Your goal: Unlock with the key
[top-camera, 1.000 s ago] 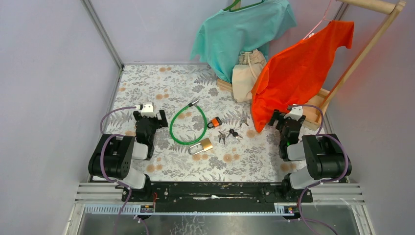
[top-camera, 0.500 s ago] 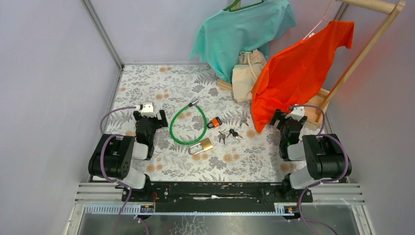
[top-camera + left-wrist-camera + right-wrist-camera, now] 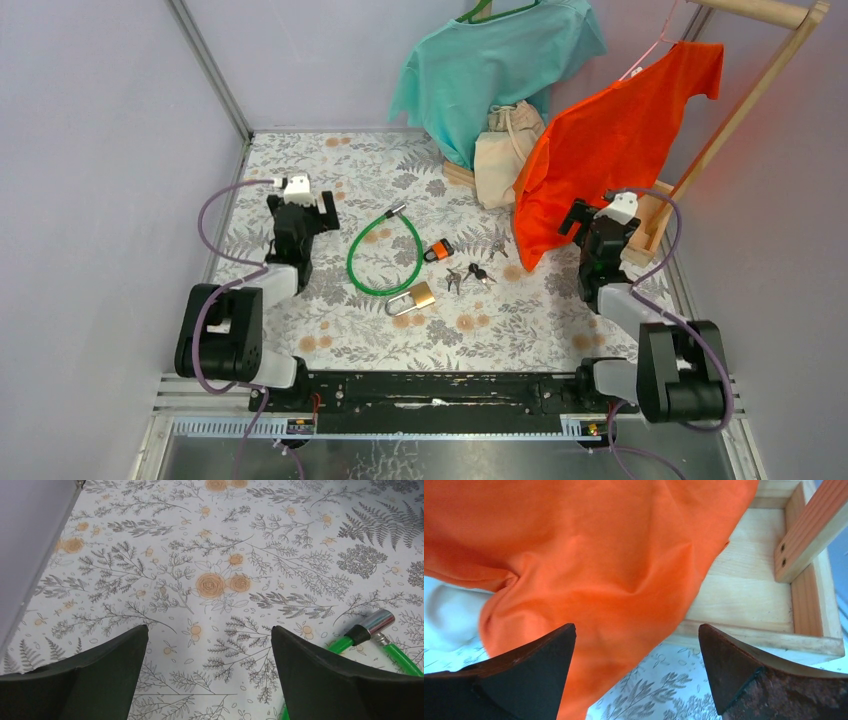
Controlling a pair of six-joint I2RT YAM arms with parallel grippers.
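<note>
A brass padlock [image 3: 416, 297] lies in the middle of the floral table, with a small orange padlock [image 3: 438, 249] just behind it. Small keys [image 3: 478, 272] lie scattered to the right of the locks. A green cable lock [image 3: 383, 252] loops to their left; its metal tip [image 3: 377, 622] shows at the right of the left wrist view. My left gripper [image 3: 303, 205] [image 3: 210, 630] hangs open over bare table, left of the cable. My right gripper [image 3: 595, 222] [image 3: 636, 630] is open and empty, facing the orange shirt [image 3: 614, 555], right of the keys.
A wooden clothes rack with a base tray [image 3: 749, 585] stands at the back right. It carries the orange shirt [image 3: 620, 130] and a teal shirt [image 3: 490, 65], with a beige cloth bag [image 3: 505, 150] between them. Grey walls close in both sides.
Both arms have risen a little. The left gripper moved toward the back left, the right one up toward the orange shirt. Both stayed open.
</note>
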